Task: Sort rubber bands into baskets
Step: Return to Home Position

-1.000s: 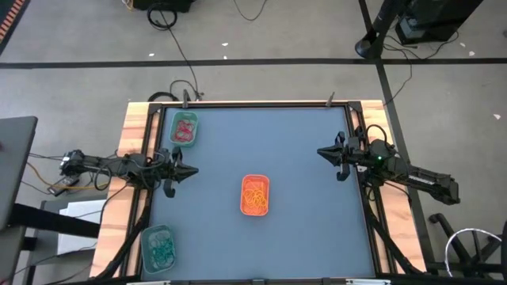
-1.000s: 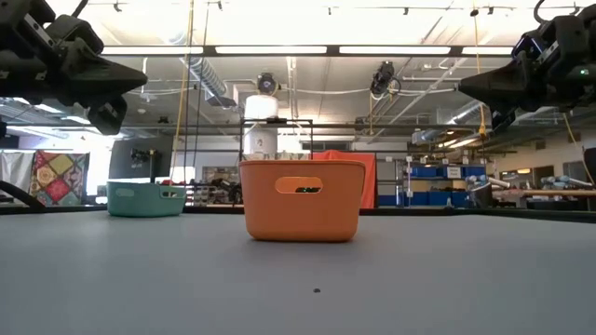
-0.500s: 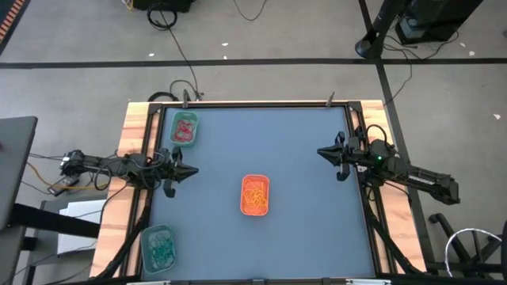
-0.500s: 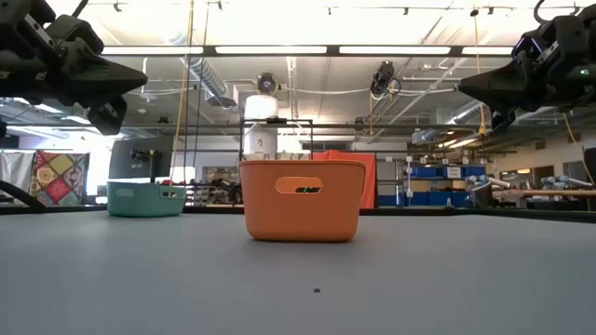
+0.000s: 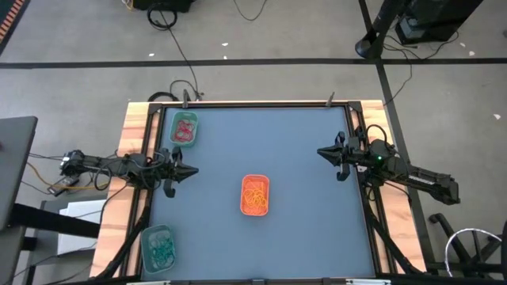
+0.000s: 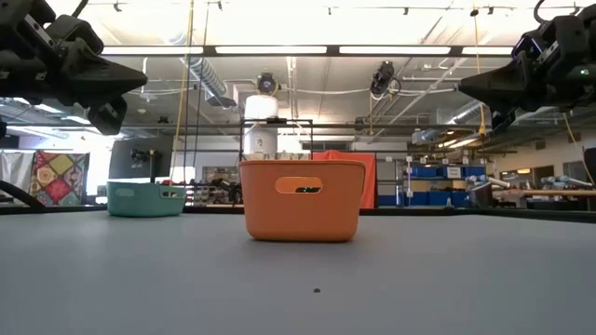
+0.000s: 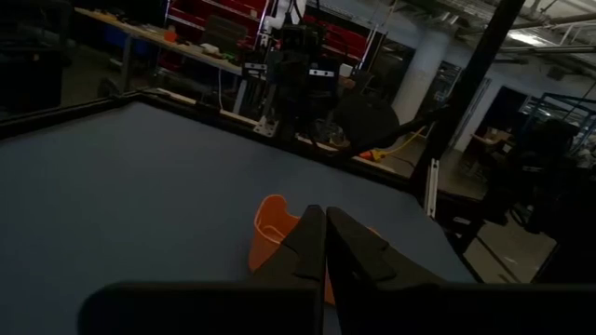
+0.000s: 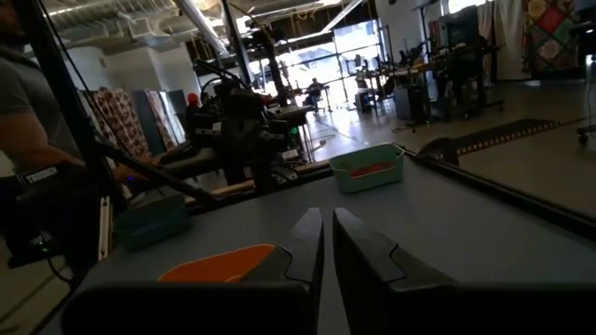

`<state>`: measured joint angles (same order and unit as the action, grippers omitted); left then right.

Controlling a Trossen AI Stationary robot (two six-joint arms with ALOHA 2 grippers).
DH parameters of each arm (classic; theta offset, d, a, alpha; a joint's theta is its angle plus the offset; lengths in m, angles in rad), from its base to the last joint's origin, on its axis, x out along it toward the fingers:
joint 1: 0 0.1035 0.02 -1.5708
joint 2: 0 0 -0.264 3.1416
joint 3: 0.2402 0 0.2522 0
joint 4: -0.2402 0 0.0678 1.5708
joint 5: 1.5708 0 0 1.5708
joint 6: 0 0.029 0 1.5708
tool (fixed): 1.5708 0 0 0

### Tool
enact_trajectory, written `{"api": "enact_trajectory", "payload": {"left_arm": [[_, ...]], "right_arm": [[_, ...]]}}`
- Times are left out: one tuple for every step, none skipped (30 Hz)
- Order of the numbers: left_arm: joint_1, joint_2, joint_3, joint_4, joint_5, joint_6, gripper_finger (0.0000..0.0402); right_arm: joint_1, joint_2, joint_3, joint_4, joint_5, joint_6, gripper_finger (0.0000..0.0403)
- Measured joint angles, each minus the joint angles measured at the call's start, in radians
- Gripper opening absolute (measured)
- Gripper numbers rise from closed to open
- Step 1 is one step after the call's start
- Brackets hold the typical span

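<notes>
Three baskets stand on the grey table. The orange basket [image 5: 255, 195] with orange-yellow rubber bands [image 5: 255, 198] is in the middle. A green basket [image 5: 184, 129] with red-pink bands [image 5: 184, 128] is at the far left. A teal-green basket [image 5: 159, 247] with teal bands [image 5: 162, 250] is at the near left. My left gripper [image 5: 194, 172] hovers shut and empty at the table's left side. My right gripper [image 5: 319, 153] hovers shut and empty at the right side. Both point toward the table's middle.
Black cables run along the table's left edge [image 5: 103, 170] and on the floor beyond the far edge [image 5: 178, 47]. A person [image 8: 33, 112] stands beyond the table in the right wrist view. A small dark speck [image 6: 317, 290] lies on the table near the front.
</notes>
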<state>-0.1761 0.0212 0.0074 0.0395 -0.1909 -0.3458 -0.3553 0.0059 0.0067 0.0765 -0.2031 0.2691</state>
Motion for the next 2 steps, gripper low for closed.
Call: {"api": "enact_trajectory", "payload": {"left_arm": [[0.000, 0.000, 0.000, 0.000, 0.000, 0.000, 0.0017], [0.000, 0.000, 0.000, 0.000, 0.000, 0.000, 0.0017]], "right_arm": [[0.000, 0.000, 0.000, 0.000, 0.000, 0.000, 0.0041], [0.000, 0.000, 0.000, 0.000, 0.000, 0.000, 0.0041]]}}
